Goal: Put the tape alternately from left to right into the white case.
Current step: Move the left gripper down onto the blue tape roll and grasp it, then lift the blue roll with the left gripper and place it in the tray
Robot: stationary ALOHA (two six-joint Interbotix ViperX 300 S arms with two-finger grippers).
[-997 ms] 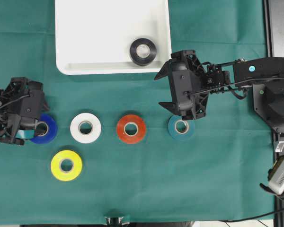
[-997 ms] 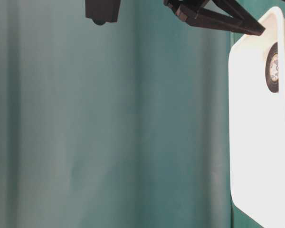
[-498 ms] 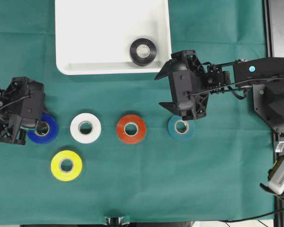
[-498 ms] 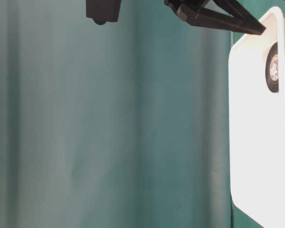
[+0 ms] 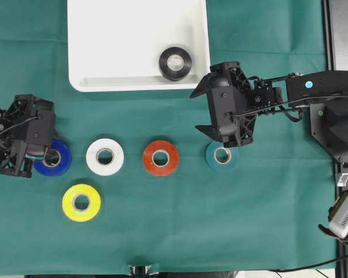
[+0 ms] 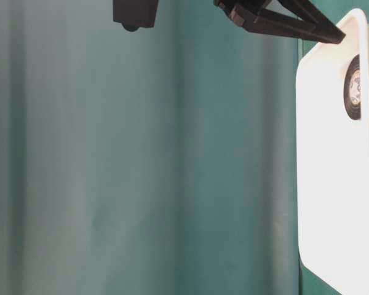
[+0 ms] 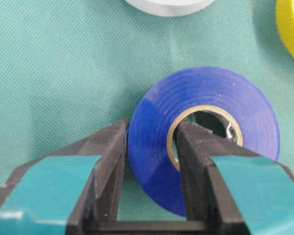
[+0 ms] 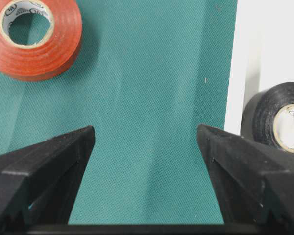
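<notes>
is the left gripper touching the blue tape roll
Touching. The left wrist view shows the left gripper clamped on the blue roll's wall, one finger outside, one inside the core.

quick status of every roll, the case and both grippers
blue roll: on cloth, gripped through its core
left gripper: shut on blue roll
right gripper: open, holding nothing
black roll: flat in white case
white roll, red roll, teal roll, yellow roll: flat on cloth

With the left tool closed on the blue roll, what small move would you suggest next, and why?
Probably a short straight lift. The left tool pinches the blue tape roll's wall, one finger inside the core and one outside, while the roll lies flat on the cloth. Raising it first clears the white case rim.
</notes>
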